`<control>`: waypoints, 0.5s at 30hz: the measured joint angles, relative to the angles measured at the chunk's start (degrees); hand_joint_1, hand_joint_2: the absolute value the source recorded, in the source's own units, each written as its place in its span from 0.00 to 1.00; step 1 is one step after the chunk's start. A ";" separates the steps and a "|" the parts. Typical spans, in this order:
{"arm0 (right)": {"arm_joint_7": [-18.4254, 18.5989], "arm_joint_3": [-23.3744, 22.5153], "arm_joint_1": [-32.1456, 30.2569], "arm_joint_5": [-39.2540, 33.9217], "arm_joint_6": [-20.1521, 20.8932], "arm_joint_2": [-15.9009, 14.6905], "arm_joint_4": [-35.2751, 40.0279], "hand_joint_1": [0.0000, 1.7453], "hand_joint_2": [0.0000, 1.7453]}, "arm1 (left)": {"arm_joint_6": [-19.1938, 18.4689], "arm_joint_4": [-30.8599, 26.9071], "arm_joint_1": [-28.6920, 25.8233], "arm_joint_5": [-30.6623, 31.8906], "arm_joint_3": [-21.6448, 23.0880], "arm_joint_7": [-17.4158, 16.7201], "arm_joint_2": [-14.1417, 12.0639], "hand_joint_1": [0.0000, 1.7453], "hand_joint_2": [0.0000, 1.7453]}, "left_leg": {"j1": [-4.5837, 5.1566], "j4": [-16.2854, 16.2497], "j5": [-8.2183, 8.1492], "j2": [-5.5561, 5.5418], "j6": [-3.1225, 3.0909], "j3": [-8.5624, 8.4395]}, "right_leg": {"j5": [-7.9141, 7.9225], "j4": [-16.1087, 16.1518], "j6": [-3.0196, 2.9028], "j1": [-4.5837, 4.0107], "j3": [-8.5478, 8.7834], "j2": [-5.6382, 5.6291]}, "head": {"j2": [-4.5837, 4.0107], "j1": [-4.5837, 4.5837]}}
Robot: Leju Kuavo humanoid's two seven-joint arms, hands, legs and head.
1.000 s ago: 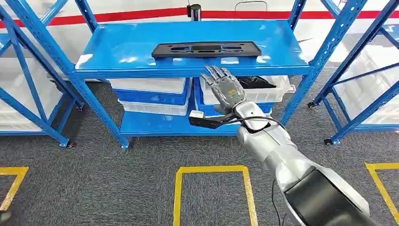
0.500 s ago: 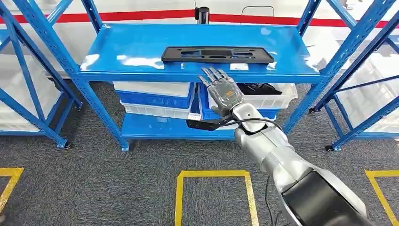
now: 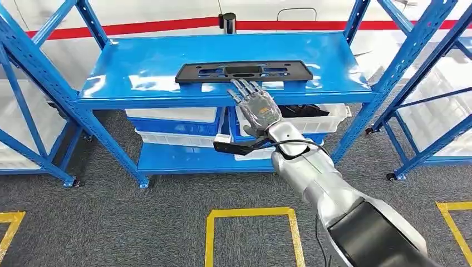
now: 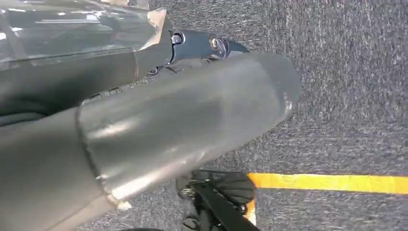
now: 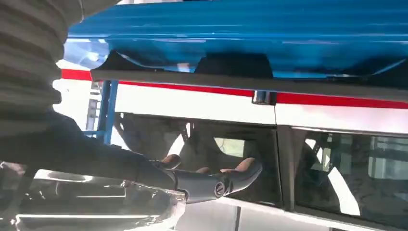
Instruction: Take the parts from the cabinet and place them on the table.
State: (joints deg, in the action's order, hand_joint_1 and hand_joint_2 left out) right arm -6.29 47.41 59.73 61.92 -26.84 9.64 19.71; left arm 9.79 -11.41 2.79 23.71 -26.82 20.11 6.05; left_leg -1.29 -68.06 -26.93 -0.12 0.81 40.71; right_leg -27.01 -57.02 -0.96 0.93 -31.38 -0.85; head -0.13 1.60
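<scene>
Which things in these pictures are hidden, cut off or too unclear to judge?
- Left hand: cannot be made out in the left wrist view, where dark body parts crowd the frame.
- Contents of the white bin: head view, dark items partly hidden by the blue shelf.
- Contact between right hand and black part: head view, fingertips overlap the shelf edge; unclear.

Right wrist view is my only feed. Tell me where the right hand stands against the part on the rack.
Observer: The right hand, fingers spread and holding nothing, is at the front edge of the blue metal top shelf.
Operator: Locate the part.
Observer: The long flat black plastic panel lies on that shelf at the fingertips; I cannot tell whether they touch.
Operator: Report what's below.
Observer: A white plastic bin holding black items sits under the top shelf.
</scene>
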 joint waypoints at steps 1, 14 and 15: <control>0.02 -0.02 0.04 0.17 0.00 0.04 0.00 0.00 1.00 | -0.02 0.00 0.02 0.04 -0.04 0.00 -0.04 0.00 0.00 | 0.00 5.26 3.42 0.00 -0.26 -1.99 | -0.55 0.01 0.18 0.00 0.79 -0.03 | 0.00 0.06; 0.22 -0.39 -0.65 0.83 -0.07 -0.07 -0.24 0.00 1.00 | -0.07 0.13 0.04 0.20 -0.48 -0.09 0.00 0.00 0.00 | 0.73 11.32 0.60 -0.35 -3.88 -8.69 | -4.62 -16.99 2.69 -0.48 -11.01 0.23 | 0.00 -0.33; 0.22 -0.39 -0.62 0.81 -0.09 -0.13 -0.24 0.00 1.00 | -0.07 0.13 -0.07 0.20 -0.50 -0.11 0.02 0.00 0.00 | 0.73 11.32 0.09 -0.39 -3.72 -9.41 | -1.85 -12.71 3.15 -0.47 -9.72 0.25 | 0.00 -0.39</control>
State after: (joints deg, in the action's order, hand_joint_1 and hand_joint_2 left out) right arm -6.08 47.01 59.11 62.73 -26.93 9.51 19.47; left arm 9.73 -11.28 2.71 23.91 -27.32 20.00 6.08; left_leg -0.56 -56.74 -26.83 -0.51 -2.91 31.29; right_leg -28.86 -69.73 2.20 0.46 -41.10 -0.60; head -0.13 1.20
